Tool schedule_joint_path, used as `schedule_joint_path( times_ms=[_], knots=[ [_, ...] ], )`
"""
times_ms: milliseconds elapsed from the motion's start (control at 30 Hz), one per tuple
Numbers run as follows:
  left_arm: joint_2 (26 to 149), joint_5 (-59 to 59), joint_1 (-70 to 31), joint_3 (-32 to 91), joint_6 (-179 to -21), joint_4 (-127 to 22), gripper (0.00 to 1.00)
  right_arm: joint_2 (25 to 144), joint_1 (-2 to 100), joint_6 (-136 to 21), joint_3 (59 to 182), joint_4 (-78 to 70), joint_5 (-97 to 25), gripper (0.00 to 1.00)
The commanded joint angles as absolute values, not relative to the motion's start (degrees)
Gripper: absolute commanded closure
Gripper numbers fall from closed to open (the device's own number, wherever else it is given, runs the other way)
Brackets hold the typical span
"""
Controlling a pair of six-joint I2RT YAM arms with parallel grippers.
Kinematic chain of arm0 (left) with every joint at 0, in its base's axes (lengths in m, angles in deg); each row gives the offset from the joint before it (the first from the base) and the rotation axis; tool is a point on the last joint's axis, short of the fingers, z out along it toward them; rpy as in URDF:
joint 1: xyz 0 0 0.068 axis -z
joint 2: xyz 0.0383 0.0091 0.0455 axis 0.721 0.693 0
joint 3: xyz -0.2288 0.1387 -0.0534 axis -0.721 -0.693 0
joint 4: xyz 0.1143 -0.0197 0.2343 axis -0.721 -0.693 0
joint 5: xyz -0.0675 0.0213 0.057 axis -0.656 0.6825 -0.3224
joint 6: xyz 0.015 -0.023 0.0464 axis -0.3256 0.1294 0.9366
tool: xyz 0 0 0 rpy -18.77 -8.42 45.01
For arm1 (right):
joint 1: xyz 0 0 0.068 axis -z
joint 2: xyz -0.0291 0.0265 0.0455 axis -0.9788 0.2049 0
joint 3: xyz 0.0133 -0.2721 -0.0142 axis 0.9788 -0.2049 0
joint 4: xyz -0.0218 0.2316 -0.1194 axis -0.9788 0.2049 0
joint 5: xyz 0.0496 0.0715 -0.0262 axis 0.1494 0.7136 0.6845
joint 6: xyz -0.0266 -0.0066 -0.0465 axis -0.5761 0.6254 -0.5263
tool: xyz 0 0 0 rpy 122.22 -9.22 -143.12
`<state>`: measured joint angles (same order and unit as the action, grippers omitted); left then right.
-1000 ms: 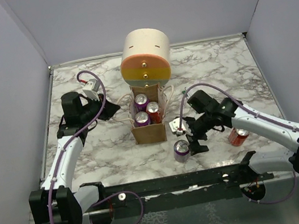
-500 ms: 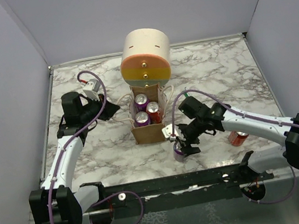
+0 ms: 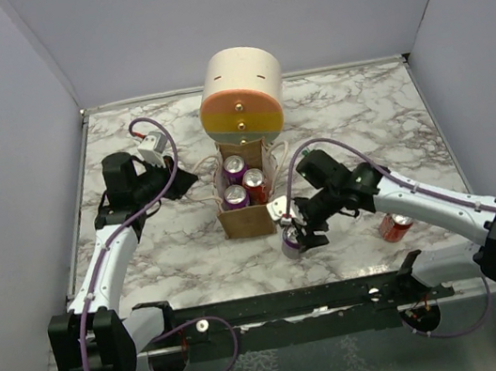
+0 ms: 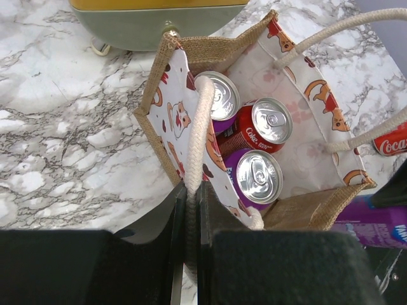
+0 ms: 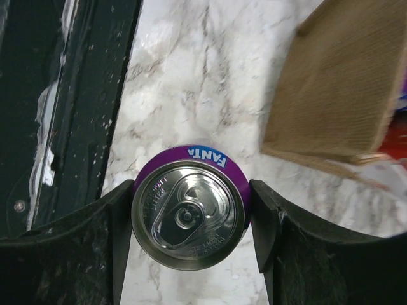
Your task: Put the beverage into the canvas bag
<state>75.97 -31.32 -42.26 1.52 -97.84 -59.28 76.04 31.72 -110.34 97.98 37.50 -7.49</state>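
The canvas bag (image 3: pixel 248 221) stands mid-table, open-topped, with three cans inside: two purple and one red (image 4: pixel 270 121). My left gripper (image 4: pixel 189 190) is shut on the bag's near cream cord handle (image 4: pixel 198 127) and holds that side wall (image 4: pixel 170 117) out; in the top view it (image 3: pixel 192 178) sits left of the bag. My right gripper (image 5: pixel 191 216) is shut on an upright purple Fanta can (image 5: pixel 188 219), one finger on each side. In the top view that can (image 3: pixel 291 243) is just right of the bag's front corner, under the right gripper (image 3: pixel 296 232).
A large cream cylinder with orange-yellow drawer fronts (image 3: pixel 242 91) stands right behind the bag. A red cola can (image 3: pixel 396 225) stands on the marble at the right, beside the right forearm. The black rail (image 3: pixel 297 306) runs along the near edge.
My right gripper moved left to the purple can and closed on it; the can has shifted slightly toward the bag. The left arm has not moved.
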Motion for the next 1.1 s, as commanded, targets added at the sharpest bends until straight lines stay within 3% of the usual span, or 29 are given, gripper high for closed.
schedule_joint_path(
  times_ms=[0, 567, 1067],
  knots=[
    [75.1, -30.3, -42.0, 0.7, -96.5, -58.9, 1.0, 72.8, 31.4, -109.2, 106.0, 36.6, -5.0, 0.7],
    [74.5, -31.2, -42.0, 0.5, -97.9, -59.3, 1.0, 79.4, 31.3, -103.8, 132.7, 40.1, -2.1, 0.78],
    [74.0, -32.3, -42.0, 0.3, -98.2, -59.1, 1.0, 92.5, 31.3, -91.9, 141.5, 33.4, -15.4, 0.86]
  ],
)
